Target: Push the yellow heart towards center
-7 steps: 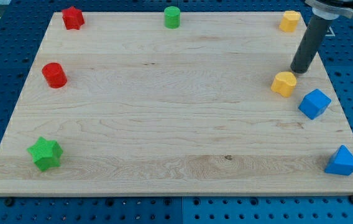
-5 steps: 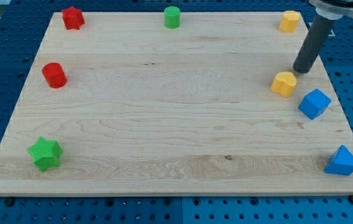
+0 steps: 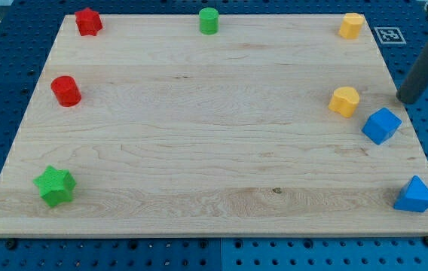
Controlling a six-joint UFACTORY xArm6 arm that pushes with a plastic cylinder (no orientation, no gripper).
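Note:
A yellow heart-like block (image 3: 344, 101) sits on the wooden board (image 3: 199, 135) near its right side, at mid height. A second yellow block (image 3: 351, 25) sits in the view's top right corner; its shape is unclear. My tip (image 3: 404, 101) rests close to the board's right edge, to the right of the yellow heart with a clear gap between them. It is just above and to the right of the blue cube (image 3: 381, 125). The tip touches no block.
A red star-like block (image 3: 88, 21) is at the top left and a green cylinder (image 3: 209, 20) at the top middle. A red cylinder (image 3: 66, 90) is at the left, a green star (image 3: 55, 186) at the bottom left and a blue triangular block (image 3: 414, 195) at the bottom right.
My tip has moved to the view's right and slightly down, from just above the yellow heart to near the board's right edge. No block has moved.

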